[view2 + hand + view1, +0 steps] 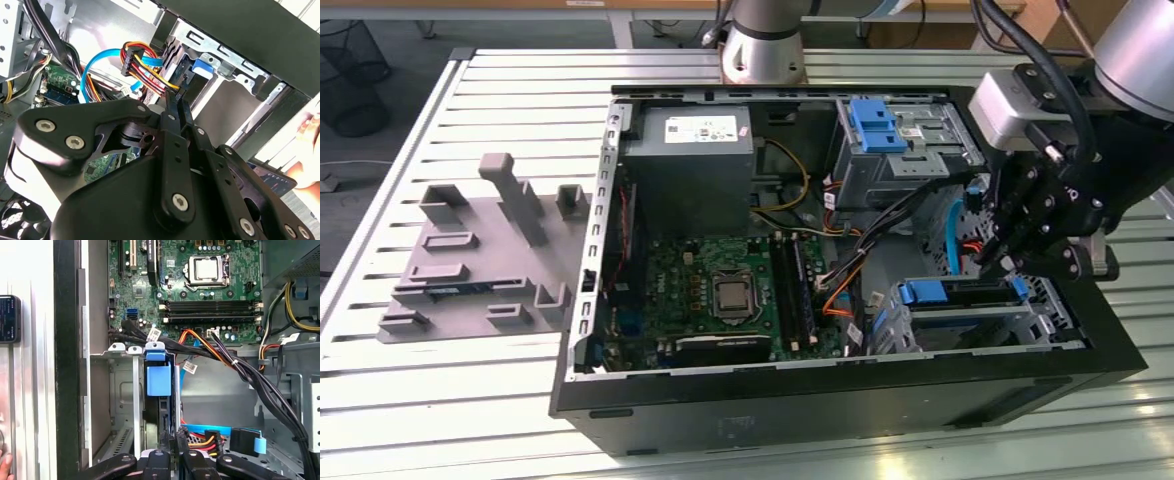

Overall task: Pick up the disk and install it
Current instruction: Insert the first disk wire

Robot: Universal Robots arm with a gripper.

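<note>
The disk (945, 293) sits edge-up in the lower drive cage (1047, 325) at the case's front corner on the exterior view's right. Its blue bracket (157, 376) faces the motherboard, with the dark body running back from it. My gripper (995, 262) hangs just above and behind the cage. In both wrist views the two thin fingers lie pressed together, shut, with nothing visible between them. The gripper (172, 437) has its tips at the disk's rear end, beside the cable plugs. The second wrist view has the gripper (177, 100) pointing toward the blue bracket (201, 68).
The open black case (854, 400) lies on a slatted table. Red, orange and blue cables (142, 67) crowd the space around the fingers. A second blue bracket (874, 125) sits in the upper bay. A grey fixture (467, 250) lies on the exterior view's left. A hand (309, 131) is outside the case.
</note>
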